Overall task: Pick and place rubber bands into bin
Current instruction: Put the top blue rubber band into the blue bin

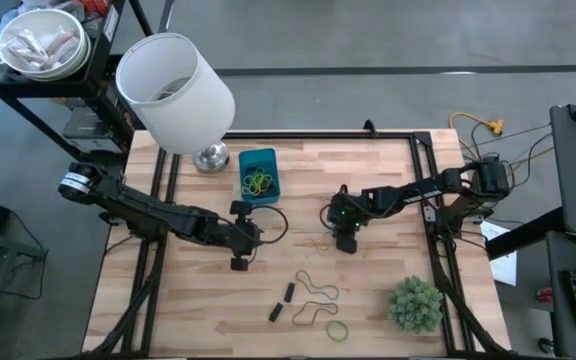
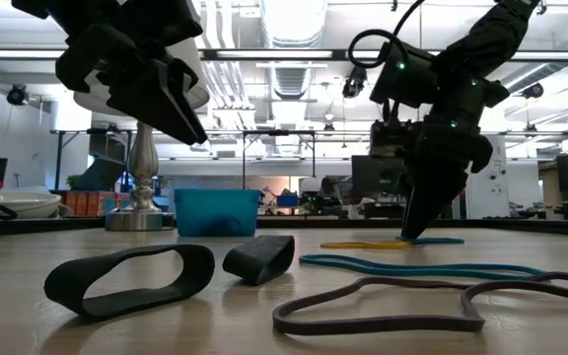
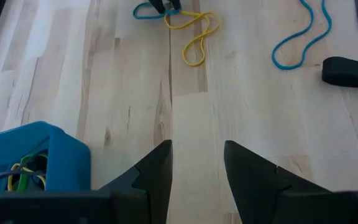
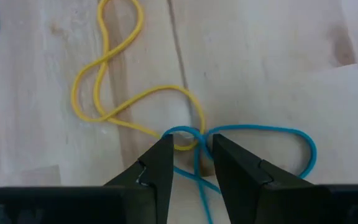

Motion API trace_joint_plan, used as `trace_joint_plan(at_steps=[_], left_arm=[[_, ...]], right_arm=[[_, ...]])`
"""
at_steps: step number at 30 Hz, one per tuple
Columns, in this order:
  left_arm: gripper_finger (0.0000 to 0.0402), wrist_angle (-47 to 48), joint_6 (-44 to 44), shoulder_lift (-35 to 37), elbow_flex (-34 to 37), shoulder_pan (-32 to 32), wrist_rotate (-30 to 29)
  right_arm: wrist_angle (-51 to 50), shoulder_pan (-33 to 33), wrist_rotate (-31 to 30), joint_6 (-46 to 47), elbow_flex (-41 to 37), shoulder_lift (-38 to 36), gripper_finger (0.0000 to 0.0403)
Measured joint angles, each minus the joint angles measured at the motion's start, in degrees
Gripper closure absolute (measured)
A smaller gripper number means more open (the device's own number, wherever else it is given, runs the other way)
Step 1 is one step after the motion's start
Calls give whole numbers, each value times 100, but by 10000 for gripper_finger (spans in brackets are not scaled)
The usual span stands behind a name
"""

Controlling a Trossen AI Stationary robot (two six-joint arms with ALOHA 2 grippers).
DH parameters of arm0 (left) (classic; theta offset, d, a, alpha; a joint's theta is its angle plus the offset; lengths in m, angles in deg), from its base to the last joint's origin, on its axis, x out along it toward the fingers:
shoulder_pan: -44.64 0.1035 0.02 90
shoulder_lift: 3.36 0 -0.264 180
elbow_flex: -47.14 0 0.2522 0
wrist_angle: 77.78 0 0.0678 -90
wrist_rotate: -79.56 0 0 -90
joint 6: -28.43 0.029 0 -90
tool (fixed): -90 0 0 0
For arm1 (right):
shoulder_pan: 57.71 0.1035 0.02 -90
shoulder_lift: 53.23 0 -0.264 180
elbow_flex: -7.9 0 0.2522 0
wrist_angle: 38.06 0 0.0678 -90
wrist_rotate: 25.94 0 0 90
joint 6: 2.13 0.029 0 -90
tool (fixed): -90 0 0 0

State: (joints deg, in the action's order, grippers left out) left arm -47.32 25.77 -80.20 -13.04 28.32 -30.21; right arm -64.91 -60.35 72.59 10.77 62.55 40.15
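High view: left pincer [image 1: 239, 262] hovers open and empty near the blue bin [image 1: 259, 172]; right pincer [image 1: 349, 243] is down on the table [image 1: 388, 170], fingers partly open around crossed yellow [image 4: 114, 93] and blue rubber bands [image 4: 278, 134]

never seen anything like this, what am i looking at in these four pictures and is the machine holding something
This is a robot with two dark arms at a wooden table, each ending in a two-finger gripper. One picture looks straight down from above, one looks level across the tabletop, and two come from cameras on the wrists.

The right gripper is down on the table, its fingers straddling a yellow rubber band tangled with a blue rubber band. Nothing is lifted yet, and the fingers have not closed.

The left gripper hovers open and empty near the blue bin, which already holds some bands. More bands lie loose near the front edge, including two black bands. A white lamp and a small green plant also stand there.
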Motion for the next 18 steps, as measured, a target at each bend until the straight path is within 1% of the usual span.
trace_joint_plan(at_steps=[6,11,13,15,16,18], left_arm=[[271,1,1,-1,0,0,0],[271,3,1,-3,0,0,0],[271,3,1,-3,0,0,0],[271,3,1,-3,0,0,0],[271,3,1,-3,0,0,0],[271,3,1,-3,0,0,0]], right_arm=[[-3,105,41,-86,-14,7,289],[-10,191,39,-230,-66,7,293],[-20,199,-74,-427,-74,7,297],[-33,213,-362,-533,-76,7,305],[-48,217,-485,-571,-76,7,311],[-79,217,-524,-702,-76,7,330]])
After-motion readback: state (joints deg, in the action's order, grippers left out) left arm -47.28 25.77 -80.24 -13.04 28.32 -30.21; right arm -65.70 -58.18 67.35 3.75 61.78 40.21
